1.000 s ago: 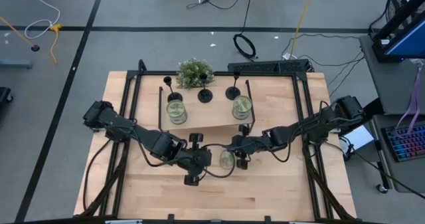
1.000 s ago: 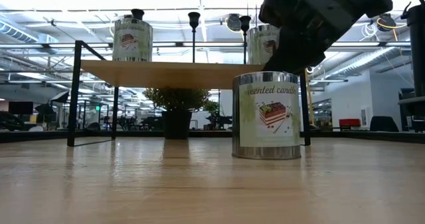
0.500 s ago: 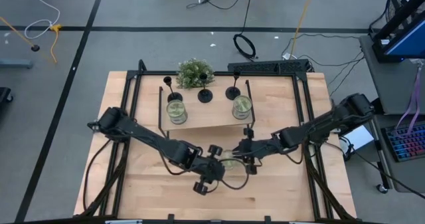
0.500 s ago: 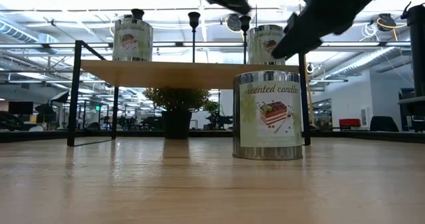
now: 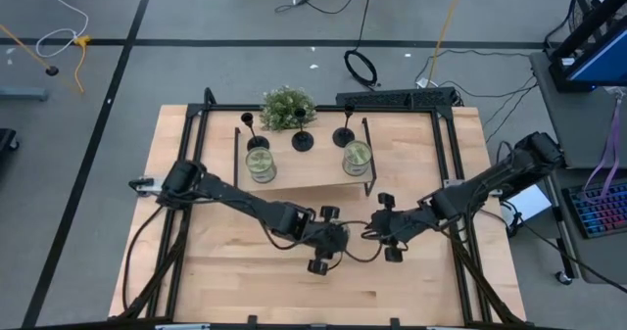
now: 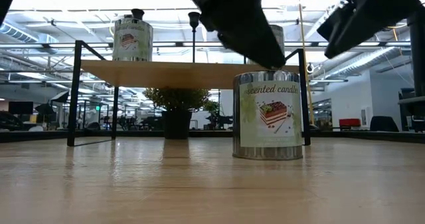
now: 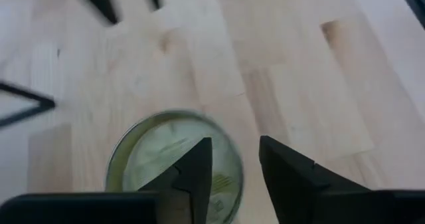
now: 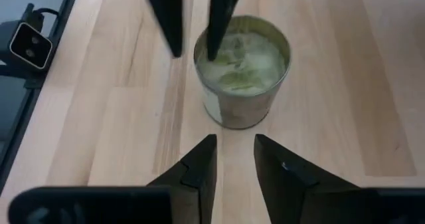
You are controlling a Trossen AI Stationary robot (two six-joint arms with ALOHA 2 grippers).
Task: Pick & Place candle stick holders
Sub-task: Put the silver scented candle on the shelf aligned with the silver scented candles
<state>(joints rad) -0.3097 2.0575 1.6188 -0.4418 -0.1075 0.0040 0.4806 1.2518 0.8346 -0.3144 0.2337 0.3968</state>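
Three black candle stick holders [image 5: 249, 124] [image 5: 303, 139] [image 5: 344, 134] stand on their disc bases along the far edge of a raised wooden shelf [image 5: 304, 178]. No gripper is near them. My left gripper [image 7: 234, 151] is open over a scented-candle tin [image 7: 166, 157] on the table in front of the shelf. One finger is over the tin's open top, the other past its rim. My right gripper [image 8: 234, 151] is open and empty, just to the tin's [image 8: 242, 71] right and pointing at it. My left gripper comes at the tin from above, slanting down from the table's left. In the low view its fingertip [image 6: 273, 63] reaches down to the tin's top rim [image 6: 269, 73]. I cannot tell whether it touches the rim.
Two more candle tins [image 5: 260, 162] [image 5: 357, 156] stand on the shelf, which is carried on thin black legs [image 6: 75, 94]. A bushy green plant [image 5: 287, 107] sits behind the shelf. A black frame [image 5: 446, 154] borders the table. Bare wood lies along the table's near edge.
My left gripper has swung toward the table's right edge and come over the tin. My right gripper has risen off the tin's top and drawn back toward the right edge. The tin stays upright on the table.
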